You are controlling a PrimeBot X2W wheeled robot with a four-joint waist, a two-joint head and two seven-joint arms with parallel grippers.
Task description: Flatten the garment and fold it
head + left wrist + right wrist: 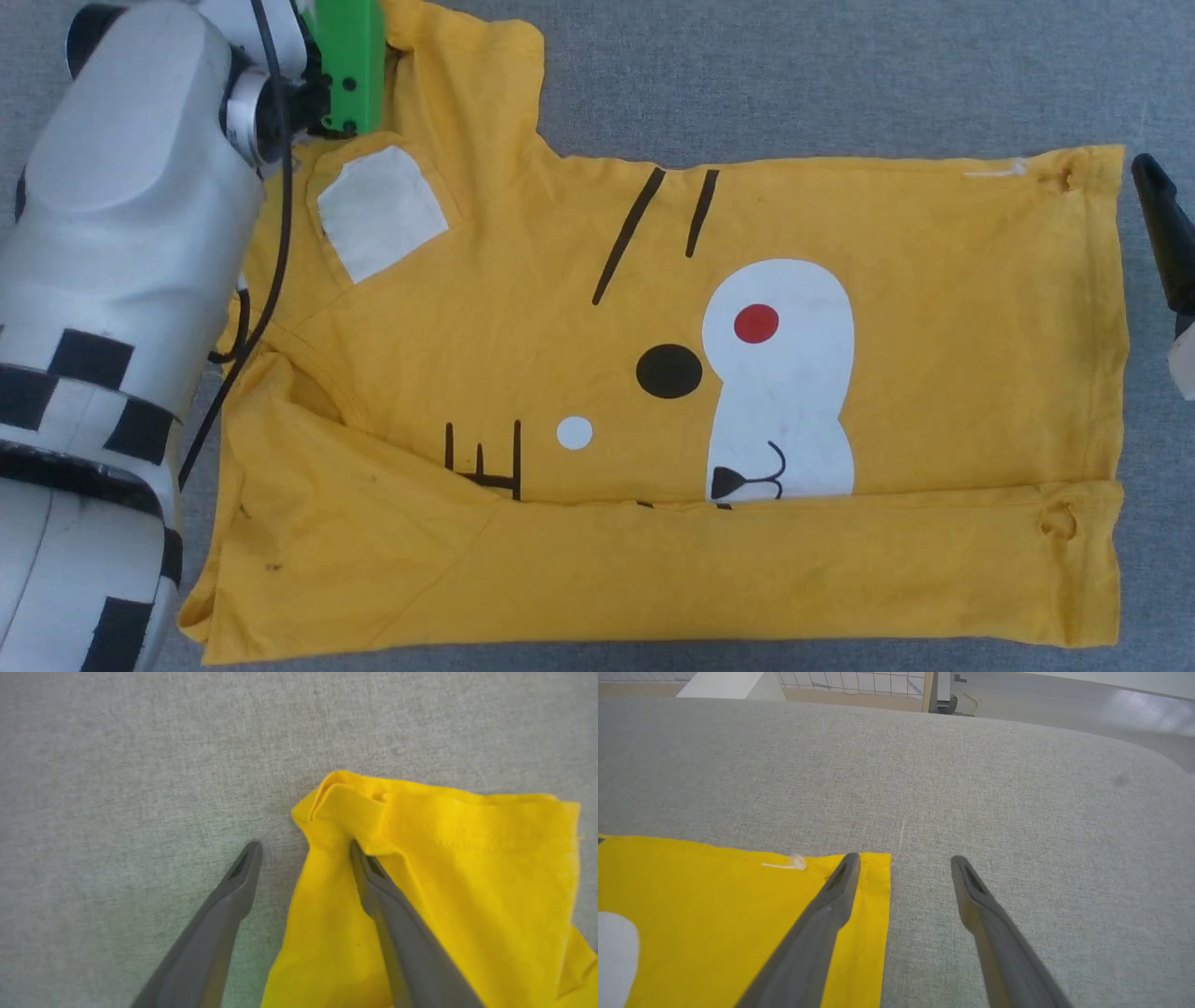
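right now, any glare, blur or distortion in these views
Head view: even light, garment print crisp. Left wrist view: soft, a greenish cast on the grey surface by the left gripper. Right wrist view: the surface's far edge bows, glare on the floor beyond.

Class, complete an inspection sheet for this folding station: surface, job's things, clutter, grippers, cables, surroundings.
Surface: grey cloth-covered table.
Job's things: yellow T-shirt lying flat, near edge folded over the print.
Clutter: nothing seen.
Grippers: left gripper open, straddling the edge of a sleeve; right gripper open above the hem corner; neither holds cloth.
Cables: black cable along the left arm.
Surroundings: gridded panel and smooth floor beyond the table.
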